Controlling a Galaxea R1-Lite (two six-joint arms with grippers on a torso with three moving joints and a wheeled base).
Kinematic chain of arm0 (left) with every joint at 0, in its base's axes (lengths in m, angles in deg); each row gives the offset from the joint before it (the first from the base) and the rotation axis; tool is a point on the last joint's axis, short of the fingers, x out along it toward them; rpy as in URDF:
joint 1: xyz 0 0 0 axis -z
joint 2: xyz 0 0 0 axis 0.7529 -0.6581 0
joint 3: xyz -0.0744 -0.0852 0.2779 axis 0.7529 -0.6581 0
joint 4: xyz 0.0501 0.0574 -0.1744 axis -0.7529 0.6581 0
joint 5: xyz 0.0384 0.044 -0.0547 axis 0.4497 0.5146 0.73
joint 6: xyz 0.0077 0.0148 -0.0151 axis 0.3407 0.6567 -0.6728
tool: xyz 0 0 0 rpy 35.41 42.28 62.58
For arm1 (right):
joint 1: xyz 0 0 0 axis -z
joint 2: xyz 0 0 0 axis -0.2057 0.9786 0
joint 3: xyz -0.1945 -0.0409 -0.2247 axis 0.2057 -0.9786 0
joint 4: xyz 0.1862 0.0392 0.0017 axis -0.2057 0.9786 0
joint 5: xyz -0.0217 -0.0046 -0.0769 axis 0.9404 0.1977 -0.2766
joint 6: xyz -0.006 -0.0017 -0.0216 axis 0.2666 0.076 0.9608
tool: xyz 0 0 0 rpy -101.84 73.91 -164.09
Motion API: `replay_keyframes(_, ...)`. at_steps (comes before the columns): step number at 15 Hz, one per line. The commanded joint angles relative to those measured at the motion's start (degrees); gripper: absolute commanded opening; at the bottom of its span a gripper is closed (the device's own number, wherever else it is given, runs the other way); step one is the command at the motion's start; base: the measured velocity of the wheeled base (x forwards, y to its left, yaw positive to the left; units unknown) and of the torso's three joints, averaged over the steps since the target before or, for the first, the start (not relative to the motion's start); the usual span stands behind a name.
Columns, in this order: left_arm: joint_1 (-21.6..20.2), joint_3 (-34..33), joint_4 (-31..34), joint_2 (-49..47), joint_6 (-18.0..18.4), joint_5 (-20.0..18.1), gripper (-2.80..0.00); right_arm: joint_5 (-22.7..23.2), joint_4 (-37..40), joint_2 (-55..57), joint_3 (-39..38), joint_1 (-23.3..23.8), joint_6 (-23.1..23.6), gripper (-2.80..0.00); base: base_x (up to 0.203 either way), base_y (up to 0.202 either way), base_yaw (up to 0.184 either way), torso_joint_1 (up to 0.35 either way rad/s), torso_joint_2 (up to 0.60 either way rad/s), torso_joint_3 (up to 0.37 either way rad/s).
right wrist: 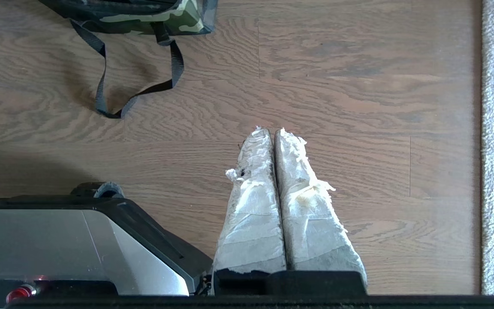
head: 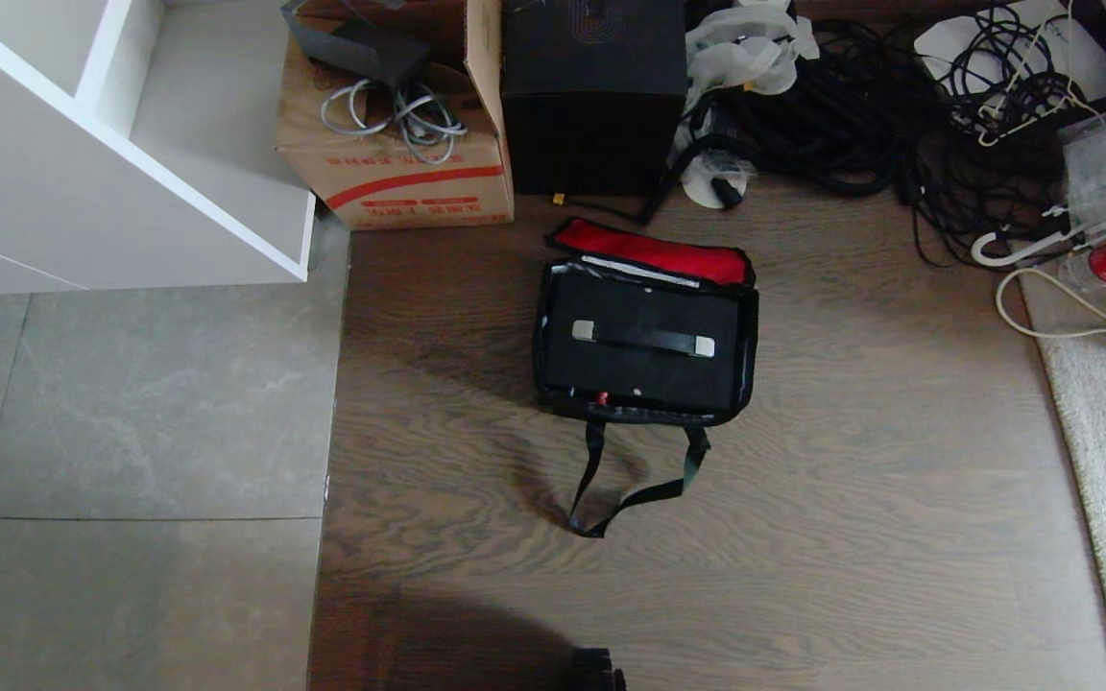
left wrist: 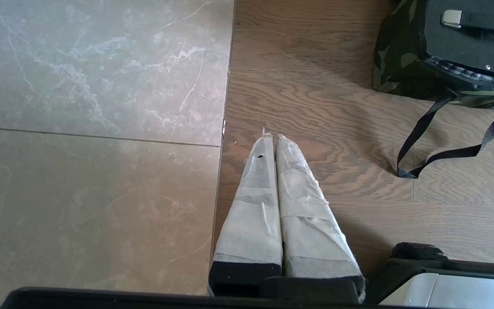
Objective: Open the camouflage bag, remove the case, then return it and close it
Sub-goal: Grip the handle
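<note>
Both tools hang over the wood floor, your left tool (left wrist: 271, 137) and right tool (right wrist: 268, 131) pressed closed on nothing, fingers wrapped in frayed white tape. At frame centre you see the camouflage bag (head: 751, 336), boxy soft fabric, red-lined lid folded back, the case (head: 644, 369) inside: flat, black, rigid, silver-ended handle.

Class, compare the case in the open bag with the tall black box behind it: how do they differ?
The case sits inside the camouflage bag; the black box stands bare on the floor. The case has a silver-ended handle across its top; the box shows none. The case looks flat, the box tall. Both are black and rectangular.
</note>
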State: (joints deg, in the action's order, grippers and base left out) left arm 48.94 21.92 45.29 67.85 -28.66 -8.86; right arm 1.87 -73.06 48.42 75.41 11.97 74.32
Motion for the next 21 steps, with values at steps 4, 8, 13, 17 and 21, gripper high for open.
replay_keyframes(4, -0.01, -0.45, -0.04, 0.0, 0.1, -0.03, -2.8, 0.04, 0.05, 0.19, 0.0, -0.01, 0.04, -2.8, 0.0, 0.0, 0.0, 0.001, 0.0, 0.01)
replay_keyframes(8, -0.01, -0.53, -0.04, 0.0, 0.12, -0.03, -2.8, 0.1, 0.05, 0.19, 0.0, -0.01, 0.04, -2.8, 0.0, 0.0, 0.0, 0.001, 0.0, 0.037)
replay_keyframes(13, -0.01, -0.53, -0.04, 0.0, 0.06, -0.03, -2.8, 0.04, 0.05, 0.19, 0.0, -0.01, 0.04, -2.8, 0.0, 0.0, 0.0, 0.002, 0.0, 0.138)
replay_keyframes(17, -0.01, -0.53, -0.04, 0.0, 0.12, -0.03, -2.8, 0.04, 0.05, 0.19, 0.0, -0.01, 0.04, -2.8, 0.0, 0.0, 0.0, 0.001, 0.0, 0.016)
replay_keyframes(21, -0.01, -0.53, -0.04, 0.0, 0.12, -0.03, -2.8, 0.04, 0.05, 0.19, 0.0, -0.01, 0.04, -2.8, 0.0, 0.0, 0.0, 0.0, 0.0, 0.0)
